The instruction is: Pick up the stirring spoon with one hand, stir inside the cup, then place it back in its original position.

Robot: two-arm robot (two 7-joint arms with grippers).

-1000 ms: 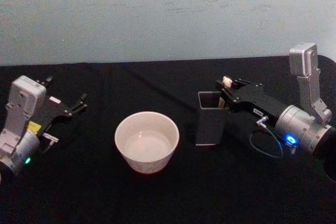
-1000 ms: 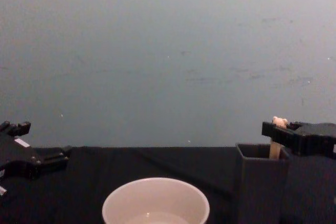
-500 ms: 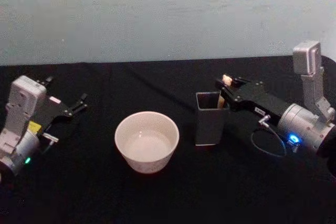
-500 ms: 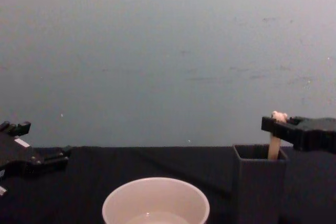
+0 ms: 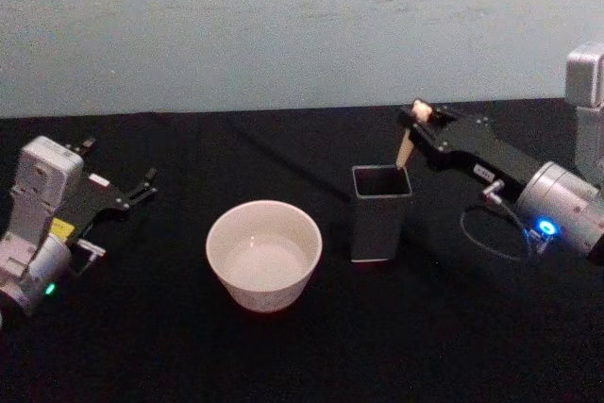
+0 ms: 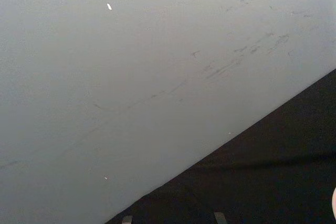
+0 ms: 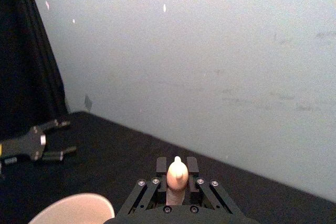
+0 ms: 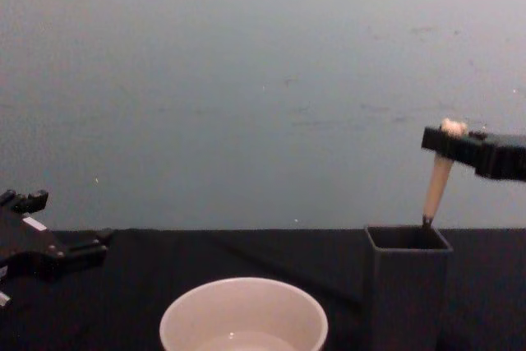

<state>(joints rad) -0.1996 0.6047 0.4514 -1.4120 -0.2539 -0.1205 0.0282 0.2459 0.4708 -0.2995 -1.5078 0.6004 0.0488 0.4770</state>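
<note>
The stirring spoon (image 5: 404, 148) shows a cream-beige handle that narrows downward into a thin dark neck. A small pale knob sits at the handle's top. The spoon hangs tilted, its top leaning toward the robot's right. Its neck dips into the mouth of the dark grey square holder box (image 5: 380, 214), and the spoon's bowl is hidden inside.

The right end effector (image 5: 418, 116) is closed tight on the very top of the handle, above and just right of the box. The cup (image 5: 264, 254), wide, round and cream-white, stands on the black table (image 5: 283, 356) to the left of the box, apart from it. The left end effector (image 5: 118, 165) lies low at the table's far left, its fingers spread and holding nothing.

From the chest view, the spoon (image 8: 436, 189) shows its full taper. Its neck meets the rim of the box (image 8: 407, 293), below the right end effector (image 8: 448, 137). The head view shows this less plainly.

The right wrist view looks along the end effector (image 7: 177, 167) and shows the spoon's rounded top (image 7: 177, 174) pinched between two black fingers. It also takes in the cup's rim (image 7: 73, 208) and the left end effector (image 7: 62, 139) farther off.

The left wrist view shows the pale wall (image 6: 131, 77) and a slanted edge of the table (image 6: 273, 171).
</note>
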